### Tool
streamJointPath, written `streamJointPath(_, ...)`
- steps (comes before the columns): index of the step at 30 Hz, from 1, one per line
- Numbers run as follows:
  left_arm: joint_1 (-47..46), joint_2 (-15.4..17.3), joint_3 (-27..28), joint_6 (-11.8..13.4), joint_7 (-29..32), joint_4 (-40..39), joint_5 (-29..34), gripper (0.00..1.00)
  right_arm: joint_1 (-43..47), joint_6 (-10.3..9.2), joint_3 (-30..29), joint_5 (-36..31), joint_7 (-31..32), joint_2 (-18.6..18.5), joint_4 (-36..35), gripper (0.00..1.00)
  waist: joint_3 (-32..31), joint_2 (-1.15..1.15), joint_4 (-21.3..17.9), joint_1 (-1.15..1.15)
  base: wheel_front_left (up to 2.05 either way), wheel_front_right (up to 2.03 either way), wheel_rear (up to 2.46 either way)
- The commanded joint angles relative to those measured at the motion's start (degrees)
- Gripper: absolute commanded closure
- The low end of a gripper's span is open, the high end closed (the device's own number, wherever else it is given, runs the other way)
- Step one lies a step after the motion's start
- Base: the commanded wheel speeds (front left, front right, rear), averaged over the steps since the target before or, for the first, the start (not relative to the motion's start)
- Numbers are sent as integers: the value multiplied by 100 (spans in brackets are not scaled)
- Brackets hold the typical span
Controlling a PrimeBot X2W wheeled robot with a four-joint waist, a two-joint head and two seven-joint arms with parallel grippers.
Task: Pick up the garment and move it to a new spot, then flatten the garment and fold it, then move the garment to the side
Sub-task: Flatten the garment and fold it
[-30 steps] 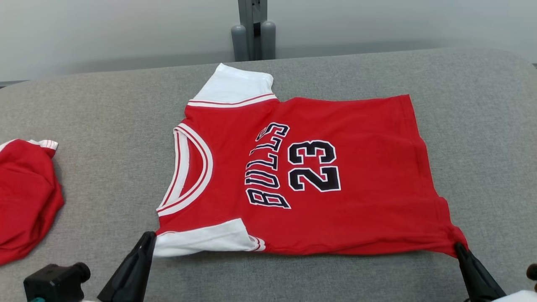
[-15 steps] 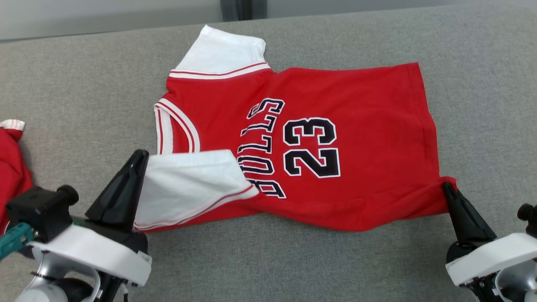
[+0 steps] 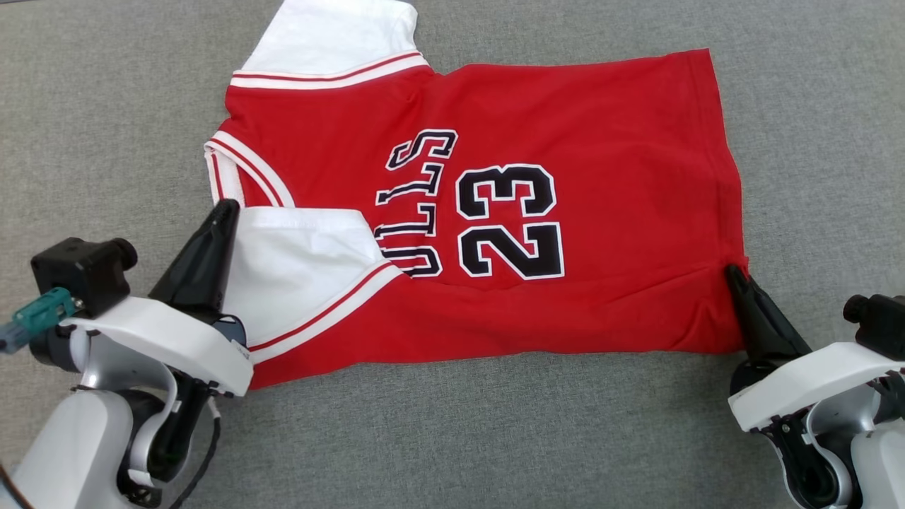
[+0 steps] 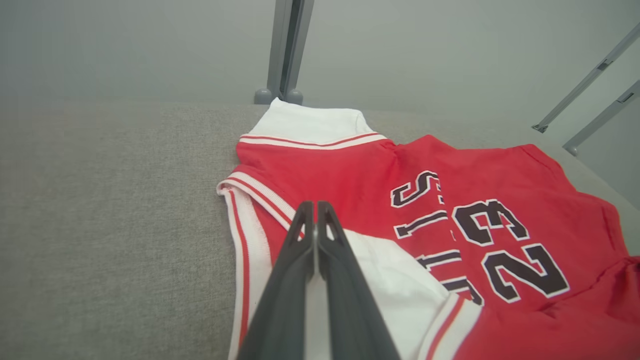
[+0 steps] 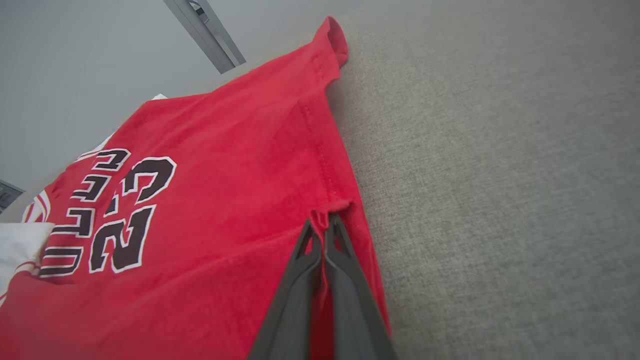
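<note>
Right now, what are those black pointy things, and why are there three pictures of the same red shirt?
Those are a robot's two hands, called grippers, each with two long dark fingers. One picture comes from a camera on its head, looking down. The other two come from cameras on its wrists, looking along the fingers. A red jersey with the number 23 lies on a grey fabric surface. The left gripper is pinched shut on its white sleeve, which lies folded over the front. The right gripper is pinched shut on a bottom corner.
</note>
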Motion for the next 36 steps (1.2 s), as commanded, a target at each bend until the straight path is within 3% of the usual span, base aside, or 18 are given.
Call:
streamJointPath(1,-66,-50,-14,-59,-12,137,-62,90,-90,4,31,33,-98,-33,51,99,12,0,-11,0,0,0,0)
streamJointPath(2,-51,-61,-9,-60,-54,230,-80,61,-88,4,64,89,-148,-20,78,62,-8,0,-17,0,0,0,0)
streamJointPath(3,-47,-81,25,-41,-122,283,-90,0,-62,4,82,147,-193,-6,89,14,-23,0,-22,0,0,0,0)
streamJointPath(4,-23,-113,40,-31,-176,337,-107,0,-38,4,65,179,-260,-3,95,0,-37,0,-26,0,0,0,0)
streamJointPath(9,95,-260,335,240,-815,370,46,0,76,4,-317,50,-756,2,-17,0,-194,0,-13,0,0,0,0)
streamJointPath(17,-60,-384,607,531,-1834,6,526,0,-198,4,-826,-964,-1664,-22,-341,0,-539,0,100,0,0,0,0)
streamJointPath(26,375,-464,463,736,-2201,214,1233,0,-62,3,-303,-2019,-1844,89,-89,0,-989,0,145,0,0,0,0)
streamJointPath(36,987,-510,154,798,-2141,619,1417,0,332,3,-8,-2194,-1865,201,298,0,-1239,0,129,0,0,0,0)
